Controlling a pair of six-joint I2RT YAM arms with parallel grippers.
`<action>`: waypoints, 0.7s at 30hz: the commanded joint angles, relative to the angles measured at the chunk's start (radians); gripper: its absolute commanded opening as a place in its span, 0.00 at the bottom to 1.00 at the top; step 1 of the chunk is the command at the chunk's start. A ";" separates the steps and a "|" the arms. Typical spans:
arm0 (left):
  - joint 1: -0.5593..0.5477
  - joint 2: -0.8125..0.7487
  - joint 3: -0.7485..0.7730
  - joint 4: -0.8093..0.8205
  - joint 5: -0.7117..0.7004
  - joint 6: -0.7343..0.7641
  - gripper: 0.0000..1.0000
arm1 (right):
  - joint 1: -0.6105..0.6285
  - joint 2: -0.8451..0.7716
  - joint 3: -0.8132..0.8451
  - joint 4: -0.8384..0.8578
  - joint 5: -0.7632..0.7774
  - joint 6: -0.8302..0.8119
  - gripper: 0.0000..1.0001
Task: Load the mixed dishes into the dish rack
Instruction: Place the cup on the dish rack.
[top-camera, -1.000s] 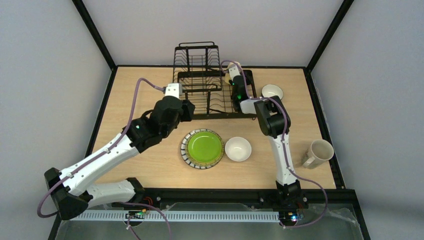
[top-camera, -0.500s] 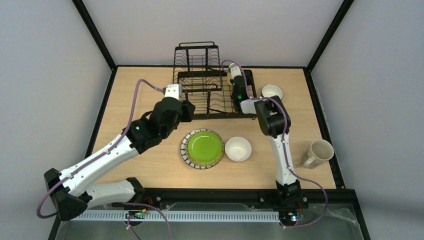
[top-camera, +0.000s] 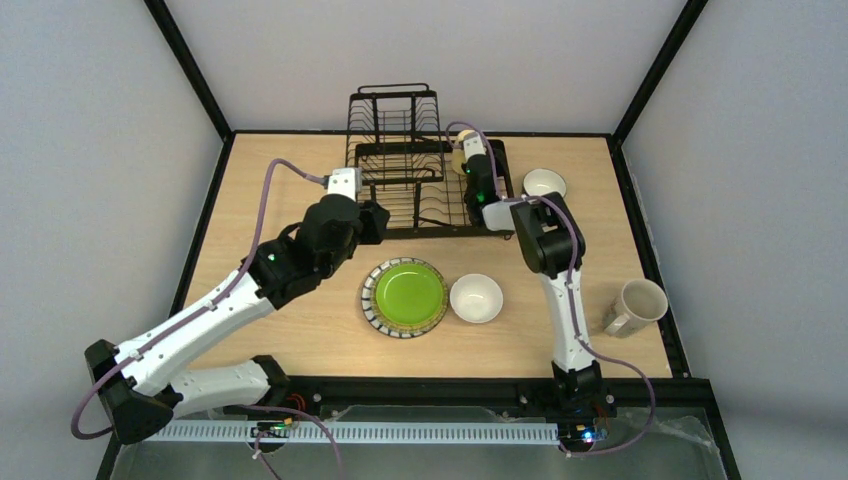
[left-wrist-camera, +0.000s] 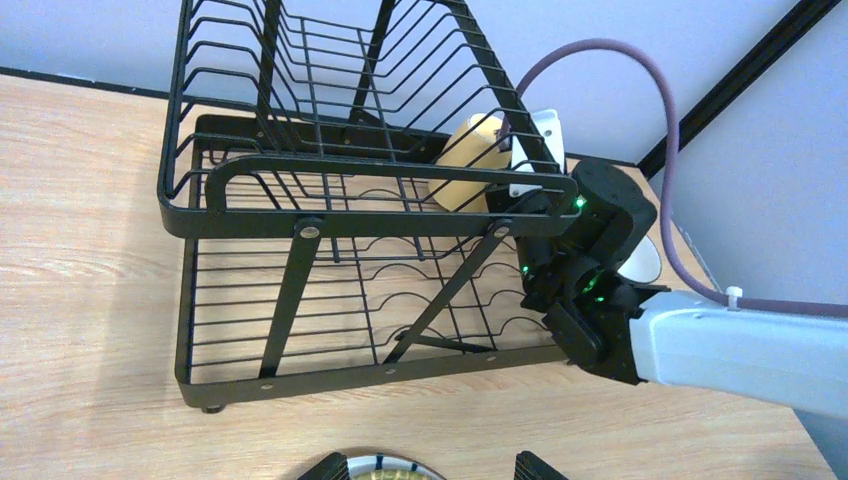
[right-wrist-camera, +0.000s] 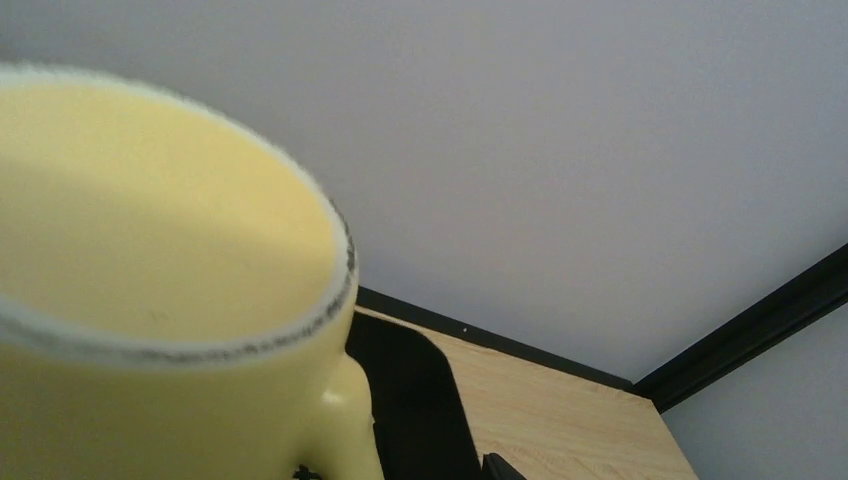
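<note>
The black dish rack stands at the back of the table. A yellow mug rests tilted, bottom up, at the right end of its lower tier. My right gripper is right at the mug, open; its right fingertip is clear of the handle and its left one is hidden behind the mug. My left gripper is open over the far rim of the green striped plate. A white bowl sits right of the plate.
A cream mug stands upright near the right edge. Another bowl sits just right of the rack, behind the right arm. A black frame borders the table, with grey walls beyond.
My right gripper has opened off the yellow mug, which now shows beside the wrist in the top view. The left arm has barely moved.
</note>
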 joint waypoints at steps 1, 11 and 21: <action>0.003 -0.008 0.034 -0.026 0.011 -0.017 0.96 | 0.007 -0.086 -0.015 0.003 0.007 0.059 0.66; 0.003 -0.007 0.066 -0.065 0.021 -0.029 0.96 | 0.007 -0.137 -0.036 -0.069 -0.002 0.120 0.74; 0.003 -0.019 0.054 -0.067 0.027 -0.041 0.96 | 0.008 -0.145 -0.028 -0.118 -0.019 0.146 0.79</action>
